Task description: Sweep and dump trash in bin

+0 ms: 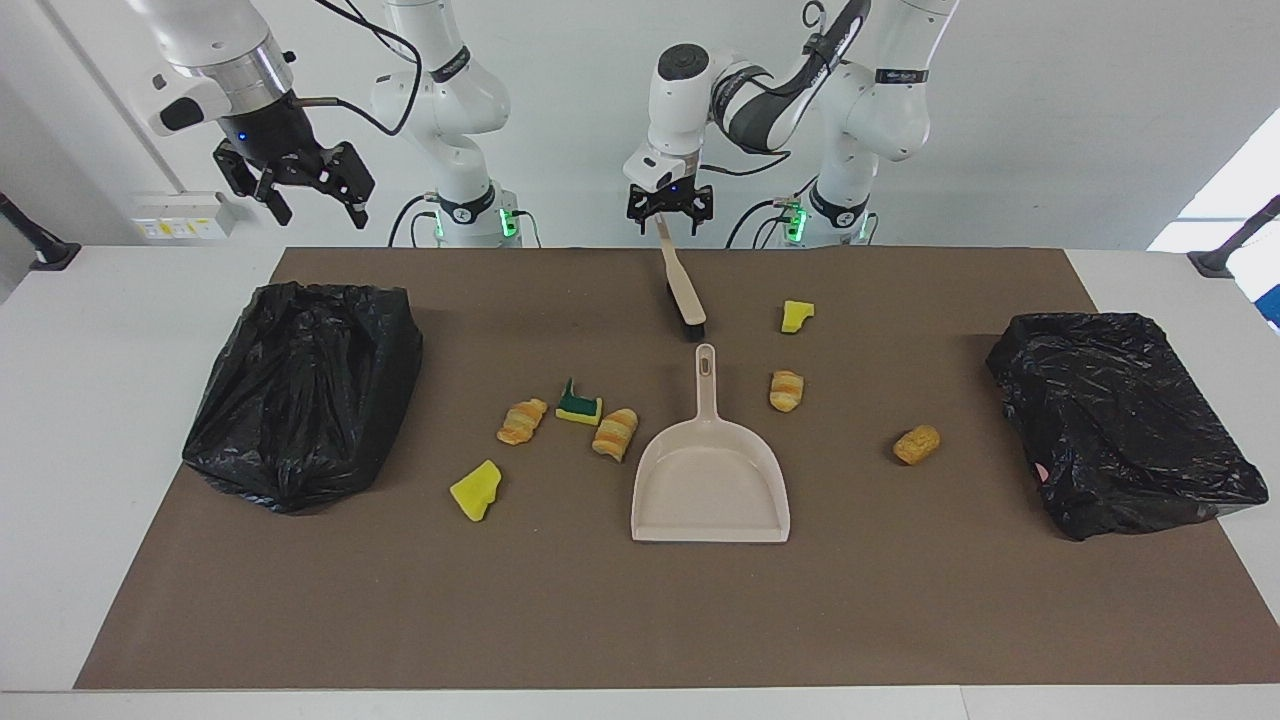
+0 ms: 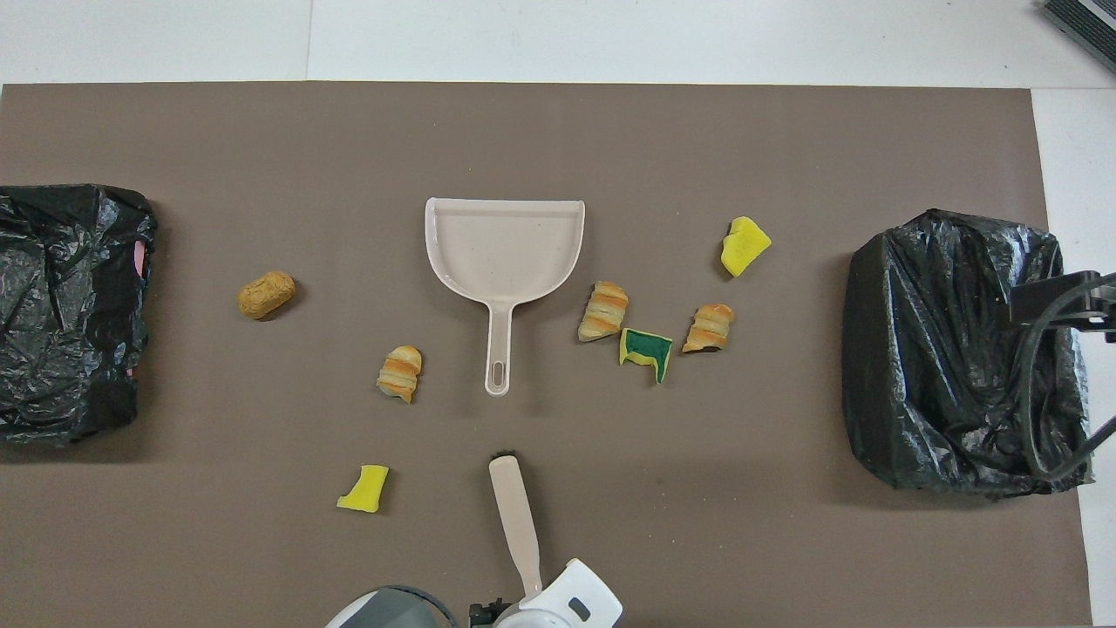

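- The left pincer (image 1: 669,213) was seen over the handle end of the brush (image 1: 682,283), nearer to the robots than the dustpan (image 1: 710,470); its fingers were spread wide and nothing was held.
- The right pincer (image 1: 297,185) was held up over the bin (image 1: 300,390) at the right arm's end of the counter (image 1: 100,400), spread wide and empty; that arm waited.
- The trash was scattered on the mat around the dustpan: a yellow sponge chunk (image 1: 796,316) and a striped bread piece (image 1: 786,390) beside its handle, a tan piece (image 1: 916,444) toward the left arm's end.
- Toward the right arm's end, a green-topped sponge (image 1: 579,405), two striped pieces (image 1: 614,433) (image 1: 522,421) and a yellow chunk (image 1: 477,490) were found beside the dustpan.
- A second bin (image 1: 1120,420) stood at the left arm's end.
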Available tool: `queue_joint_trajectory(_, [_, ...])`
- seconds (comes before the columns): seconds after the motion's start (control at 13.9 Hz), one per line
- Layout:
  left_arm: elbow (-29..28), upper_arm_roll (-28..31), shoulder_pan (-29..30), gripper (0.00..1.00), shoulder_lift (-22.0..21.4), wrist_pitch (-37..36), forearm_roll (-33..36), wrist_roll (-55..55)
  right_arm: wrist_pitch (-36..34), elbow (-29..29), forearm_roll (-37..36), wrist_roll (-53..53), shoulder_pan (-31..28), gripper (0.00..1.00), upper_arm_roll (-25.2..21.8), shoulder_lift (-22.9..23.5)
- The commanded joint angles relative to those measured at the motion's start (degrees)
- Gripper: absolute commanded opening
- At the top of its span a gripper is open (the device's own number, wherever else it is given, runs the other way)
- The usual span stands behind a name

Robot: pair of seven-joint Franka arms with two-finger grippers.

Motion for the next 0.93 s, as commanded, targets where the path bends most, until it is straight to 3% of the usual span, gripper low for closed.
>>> queue_joint_trajectory(0.0, [-2.2,0.9,-1.5,1.0,0.3,2.1,-0.5,-1.6,-0.4,-0.4,0.3,-0.2,-0.4,1.0,0.1,-0.7])
queue_joint_trajectory(0.36, [-3.2,0.9,-2.4,0.97,1.5,4.1,-0.6,-3.1,0.9,-0.4,0.6,-0.2,0.0,1.0,0.1,-0.6])
queue_joint_trajectory(0.65, [-3.0,0.9,-3.6,0.56,5.8,5.1,-0.8,-6.9,2.4,-0.1,0.9,0.6,0.4,1.0,2.4,0.4])
queue_joint_trajectory(0.72, [-2.7,1.0,-3.6,0.5,5.9,5.0,-0.9,-8.0,3.4,-0.2,1.4,0.9,0.8,1.0,2.9,1.0])
queue_joint_trajectory(0.86, [-2.2,1.0,-3.6,0.49,5.9,4.3,-0.9,-8.4,3.7,-0.1,1.9,0.9,1.2,1.0,3.2,1.9])
